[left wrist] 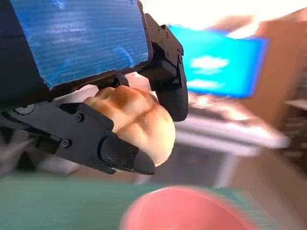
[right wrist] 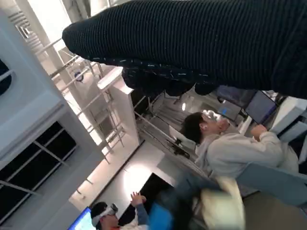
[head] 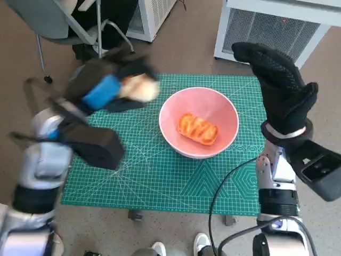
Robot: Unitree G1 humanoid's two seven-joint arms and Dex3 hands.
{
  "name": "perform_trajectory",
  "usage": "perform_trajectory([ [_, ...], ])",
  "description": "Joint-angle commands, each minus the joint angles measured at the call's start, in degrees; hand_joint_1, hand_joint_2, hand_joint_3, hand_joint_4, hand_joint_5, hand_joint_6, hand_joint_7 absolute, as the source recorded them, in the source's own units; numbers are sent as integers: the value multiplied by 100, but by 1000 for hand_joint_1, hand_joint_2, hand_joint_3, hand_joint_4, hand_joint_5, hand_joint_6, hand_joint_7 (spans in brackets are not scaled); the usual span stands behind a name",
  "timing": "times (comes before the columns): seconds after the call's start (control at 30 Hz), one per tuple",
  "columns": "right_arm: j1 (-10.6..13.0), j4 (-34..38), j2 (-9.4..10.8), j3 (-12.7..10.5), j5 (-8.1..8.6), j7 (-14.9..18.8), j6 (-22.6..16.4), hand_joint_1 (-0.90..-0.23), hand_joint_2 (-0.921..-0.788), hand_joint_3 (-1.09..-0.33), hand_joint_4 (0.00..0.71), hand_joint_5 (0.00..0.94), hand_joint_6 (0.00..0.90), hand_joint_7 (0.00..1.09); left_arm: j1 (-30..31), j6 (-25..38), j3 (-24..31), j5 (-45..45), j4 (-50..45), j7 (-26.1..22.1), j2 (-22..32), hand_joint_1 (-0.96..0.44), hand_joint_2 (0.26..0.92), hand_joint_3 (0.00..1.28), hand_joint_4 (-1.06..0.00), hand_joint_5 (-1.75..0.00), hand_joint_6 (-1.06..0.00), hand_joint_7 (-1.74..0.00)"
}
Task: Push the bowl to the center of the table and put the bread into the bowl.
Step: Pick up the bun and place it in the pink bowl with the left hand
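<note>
So the green cutting mat (head: 160,176) covers the little table, and the pink bowl (head: 198,121) sits on it a bit right of the middle. There's already one orange-brown glazed bread (head: 198,128) lying inside the bowl.

The right hand (head: 279,93) in the knitted glove is up off the mat, by the right edge of the table, just beside the bowl but not touching it. Fingers look loosely extended with nothing in them.

The left hand (head: 109,85) is blurry in the head view, raised above the far left part of the mat, left of the bowl. It's clamped on a pale bread roll (head: 139,88). The left wrist view shows that way better: the black fingers (left wrist: 115,148) wrap the roll (left wrist: 141,122) from both sides, with the bowl's pink rim (left wrist: 187,208) out of focus further off.

In the right wrist view there's a person (right wrist: 230,143) seated in the background.
</note>
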Motion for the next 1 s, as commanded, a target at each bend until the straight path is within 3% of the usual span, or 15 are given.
perform_trajectory([
  [0.03,5,167,22,-15,6,75,-55,-568,-921,-774,-1,464,-1,674,-385,-227,-440,236,427,-43,-341,1,920,117,-612,-1175,-588,-1281],
  [0.3,18,269,3,1,-118,18,-236,-568,-921,-765,-1,477,-1,680,-824,-216,-1075,751,1464,12,-924,1,920,101,-641,-1152,-595,-1265],
  [0.53,135,82,-31,23,-183,-55,-213,-563,-921,-785,-1,482,-1,681,-932,179,-1330,737,2175,-475,-1291,0,921,140,-614,-1171,-534,-1329],
  [0.57,149,54,-31,23,-176,-55,-190,-565,-921,-787,-1,481,-1,680,-933,261,-1358,733,2211,-600,-1305,-68,921,176,-562,-1058,-505,-1365],
  [0.6,164,23,-36,22,-159,-51,-160,-568,-921,-789,-1,480,-1,680,-954,434,-1421,738,2251,-852,-1316,-167,921,220,-545,-783,-475,-1411],
  [0.63,176,-4,-37,22,-150,-52,-138,-571,-921,-791,-1,479,-1,679,-968,557,-1464,741,2272,-1031,-1322,-153,895,186,-442,-507,-353,-1078],
  [0.67,188,-36,-41,21,-133,-50,-106,-572,-921,-792,-1,479,-1,679,-991,762,-1524,755,2251,-1312,-1314,-148,892,162,-406,-406,-334,-912],
  [0.73,211,-102,-42,21,-115,-57,-47,-573,-921,-794,-1,476,-1,678,-1050,1092,-1616,783,2223,-1747,-1307,-207,884,77,-206,-166,-246,-426],
  [0.83,243,-200,-35,20,-105,-82,38,-574,-921,-797,-1,460,-1,675,-1166,1445,-1715,839,2190,-2184,-1315,-333,883,33,-67,-54,-169,-163],
  [0.9,259,-253,-33,15,-109,-106,87,-576,-921,-795,-1,454,-1,672,-1172,1511,-1733,877,2054,-2304,-1266,-405,887,23,-34,-27,-150,-99],
  [1.0,280,-329,-29,13,-150,-158,128,-578,-921,-793,-1,448,-1,668,-989,1223,-1603,819,1808,-2064,-1145,-495,899,20,-10,-8,-135,-51],
])
